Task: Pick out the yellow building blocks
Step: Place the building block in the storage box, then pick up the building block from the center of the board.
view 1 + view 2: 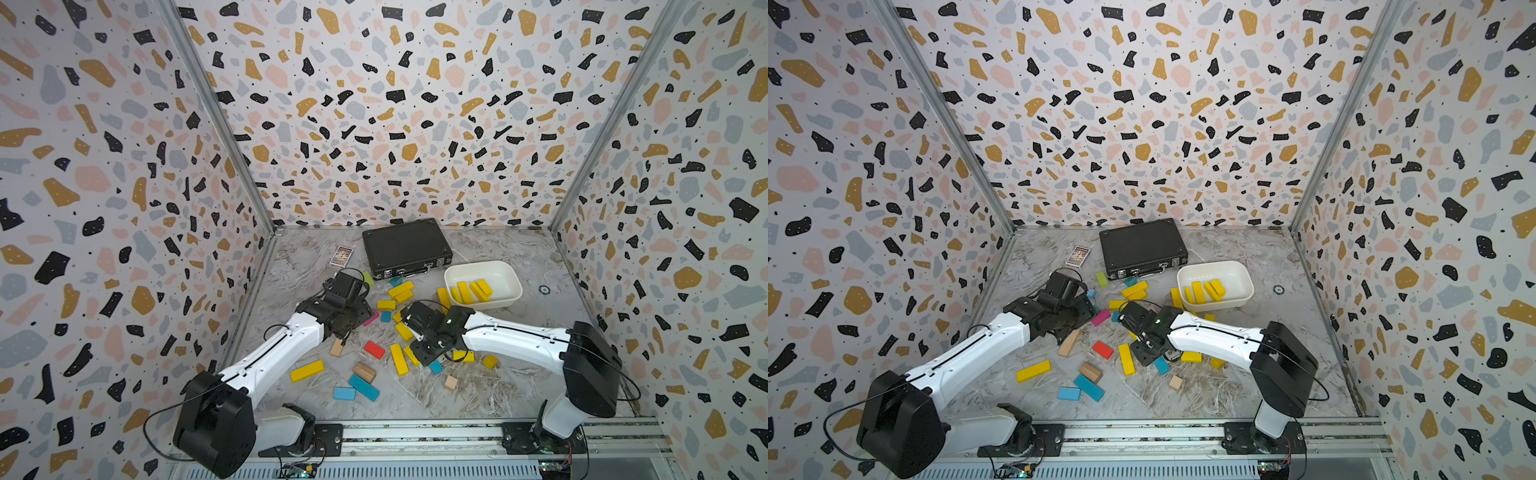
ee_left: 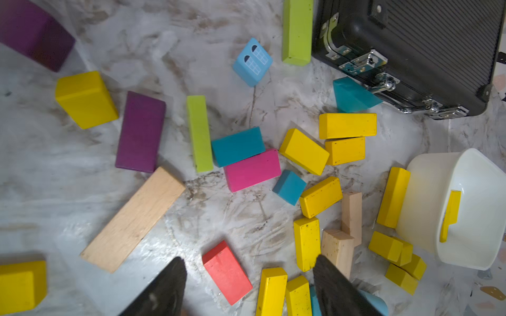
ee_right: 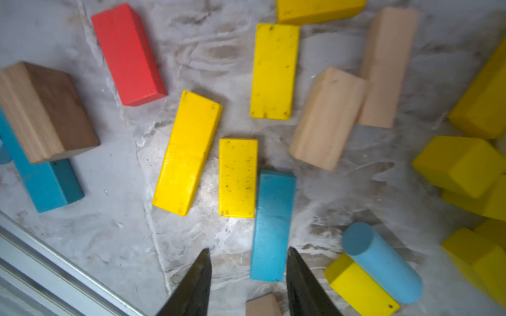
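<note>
Several yellow building blocks lie scattered on the marble table, among them a long bar (image 1: 307, 370) at the front left and another (image 1: 399, 359) in the middle. More yellow ones (image 1: 473, 291) lie in the white tub (image 1: 513, 282). My left gripper (image 1: 351, 328) hovers open over the pile; in its wrist view the gripper (image 2: 249, 258) holds nothing, with a red block (image 2: 227, 270) and two yellow bars (image 2: 272, 291) below. My right gripper (image 1: 428, 353) is also open. It (image 3: 249, 249) is empty above a blue bar (image 3: 273, 224), next to three yellow blocks (image 3: 237, 177).
A shut black case (image 1: 405, 247) and a card pack (image 1: 341, 255) sit at the back. Mixed among the yellow are lime-green bars (image 2: 199, 132), purple (image 2: 141, 131), pink (image 2: 252, 169), teal (image 1: 363, 387) and tan (image 1: 364, 372) blocks. A metal rail (image 1: 415, 436) runs along the front.
</note>
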Controlling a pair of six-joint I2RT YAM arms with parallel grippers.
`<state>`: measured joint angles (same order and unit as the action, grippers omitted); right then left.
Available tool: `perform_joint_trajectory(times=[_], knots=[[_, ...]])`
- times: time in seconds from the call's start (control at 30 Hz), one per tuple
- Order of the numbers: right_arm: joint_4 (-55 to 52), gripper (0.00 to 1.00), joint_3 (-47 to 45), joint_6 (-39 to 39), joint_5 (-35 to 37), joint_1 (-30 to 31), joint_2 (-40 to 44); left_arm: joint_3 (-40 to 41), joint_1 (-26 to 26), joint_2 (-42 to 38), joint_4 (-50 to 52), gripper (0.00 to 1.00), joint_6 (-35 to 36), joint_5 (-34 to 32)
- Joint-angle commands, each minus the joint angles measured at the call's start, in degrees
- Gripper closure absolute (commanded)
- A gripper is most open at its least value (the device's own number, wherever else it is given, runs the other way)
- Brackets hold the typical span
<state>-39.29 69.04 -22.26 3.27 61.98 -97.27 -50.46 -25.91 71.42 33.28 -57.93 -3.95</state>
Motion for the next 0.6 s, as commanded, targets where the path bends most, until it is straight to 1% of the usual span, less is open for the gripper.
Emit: perform_joint_trajectory(times=[0.0, 0.13, 0.3, 0.4, 0.57], knots=[[-0.99, 0.52, 3.39, 0.59, -0.4, 2.22, -2.46, 1.7, 0.42, -3.46, 3.25, 0.25, -1.54, -4.03], [0.39, 0.49, 6.19, 1.4, -0.64, 3.22, -6.67, 3.24, 0.47, -7.62, 5.25, 0.25, -2.57, -6.9], [-0.31, 0.46, 9.95, 0.35, 2.6, 3.19, -11.13, 4.78, 0.51, -12.58, 7.24, 0.25, -3.75, -10.33], [-1.72, 0.46, 12.56, -0.39, 3.9, 3.16, -13.73, 5.77, 0.54, -14.39, 7.33, 0.24, -4.36, -11.38], [-2.73, 0.46, 14.89, -1.55, 3.68, 3.18, -16.29, 6.16, 0.68, -15.82, 8.0, 0.24, -4.73, -12.49]])
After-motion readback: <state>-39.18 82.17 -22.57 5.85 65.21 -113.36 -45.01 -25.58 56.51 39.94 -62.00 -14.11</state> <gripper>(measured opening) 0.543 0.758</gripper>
